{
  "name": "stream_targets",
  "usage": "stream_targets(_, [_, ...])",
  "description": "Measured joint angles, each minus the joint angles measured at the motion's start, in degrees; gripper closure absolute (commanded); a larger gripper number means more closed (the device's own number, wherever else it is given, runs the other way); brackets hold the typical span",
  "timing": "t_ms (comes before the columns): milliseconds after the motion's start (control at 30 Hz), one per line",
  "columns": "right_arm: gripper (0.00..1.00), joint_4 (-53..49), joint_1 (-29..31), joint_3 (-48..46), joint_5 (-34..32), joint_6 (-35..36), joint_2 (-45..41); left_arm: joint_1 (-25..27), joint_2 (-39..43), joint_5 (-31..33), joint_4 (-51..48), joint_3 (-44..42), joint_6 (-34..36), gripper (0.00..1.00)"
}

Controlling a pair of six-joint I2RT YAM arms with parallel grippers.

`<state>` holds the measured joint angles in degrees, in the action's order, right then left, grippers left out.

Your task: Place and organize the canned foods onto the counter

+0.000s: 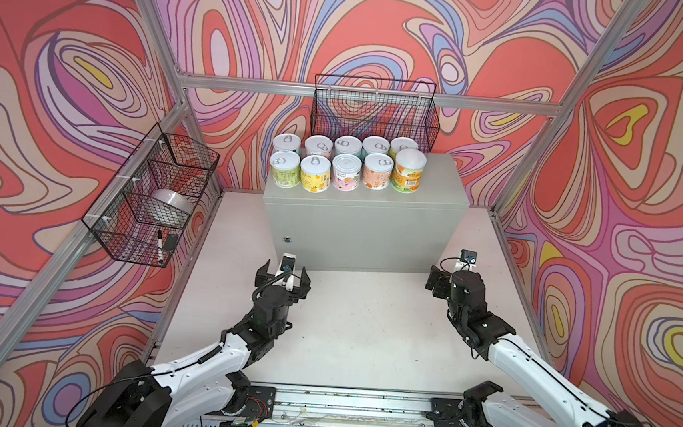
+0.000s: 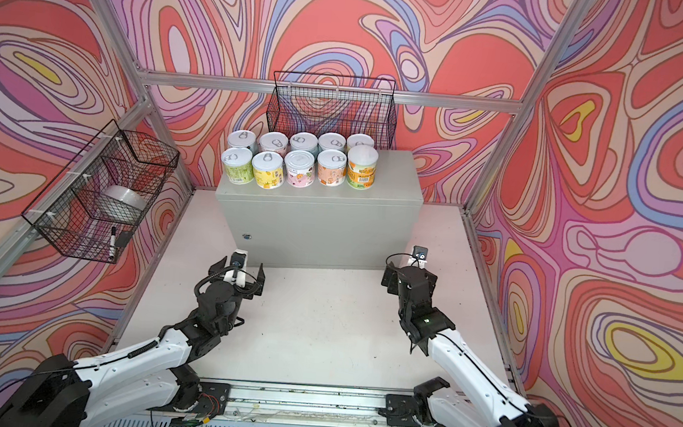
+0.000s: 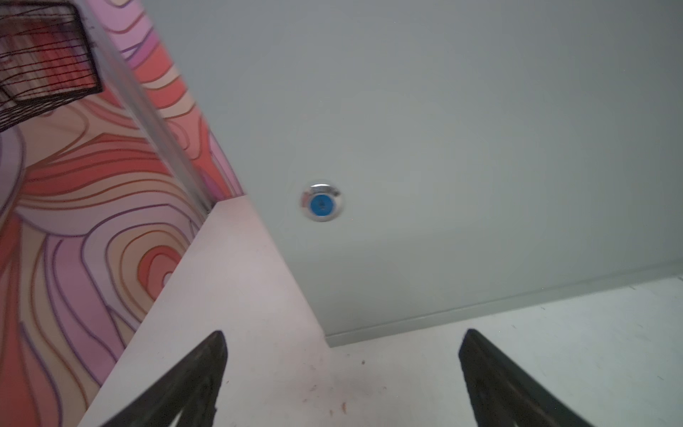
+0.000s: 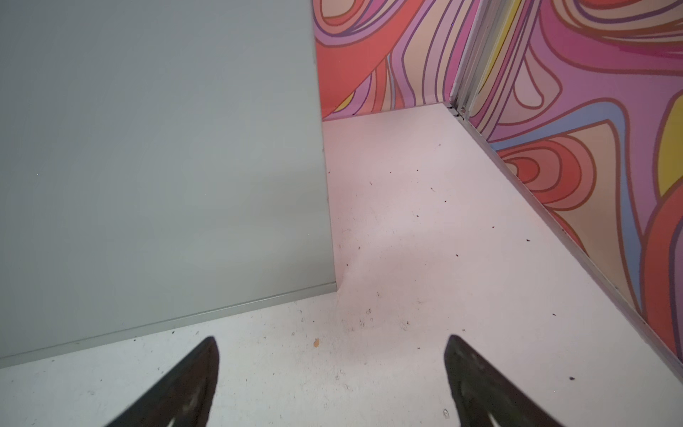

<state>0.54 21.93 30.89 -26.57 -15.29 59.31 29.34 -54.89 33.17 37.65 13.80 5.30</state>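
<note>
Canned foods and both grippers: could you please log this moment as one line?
canned foods: ten, two rows on counter | left gripper: open, empty | right gripper: open, empty

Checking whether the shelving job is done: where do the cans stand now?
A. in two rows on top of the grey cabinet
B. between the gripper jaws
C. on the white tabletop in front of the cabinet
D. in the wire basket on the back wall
A: the canned foods stand in two rows of five on the flat top of the counter.
</note>
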Motion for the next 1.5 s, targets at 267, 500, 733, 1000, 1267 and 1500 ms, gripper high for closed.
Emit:
stream_targets(267, [0.02, 8.44, 0.02, 0.00, -2.58, 3.54, 8.74, -15.39, -8.90, -2.49, 9.94, -3.26, -0.46, 0.00])
stream_targets(500, [0.02, 19.96, -1.03, -0.15, -9.11, 12.31, 16.22, -30.01, -23.91, -16.55, 17.84, -2.51, -7.82, 0.00])
stream_targets(733, [0.02, 48.17, -6.34, -4.55, -10.12, 19.69, 37.13, -31.54, -33.79, -23.85, 27.93, -3.15, -10.73, 0.00])
stream_targets(1000, [0.02, 67.58, -13.73, -13.81, -0.35, 18.80, 38.38, -31.54, -33.46, -25.51, 28.94, -3.08, -11.52, 0.00])
stream_targets(1267, [0.02, 62.14, -18.05, -6.56, 10.51, 16.52, 40.50, -31.52, -33.46, -30.67, 18.56, 6.71, -10.03, 0.00])
stream_targets(1500, [0.02, 57.96, -20.46, -4.55, 14.69, 14.56, 39.50, -31.54, -33.46, -32.20, 15.15, 7.06, -9.79, 0.00])
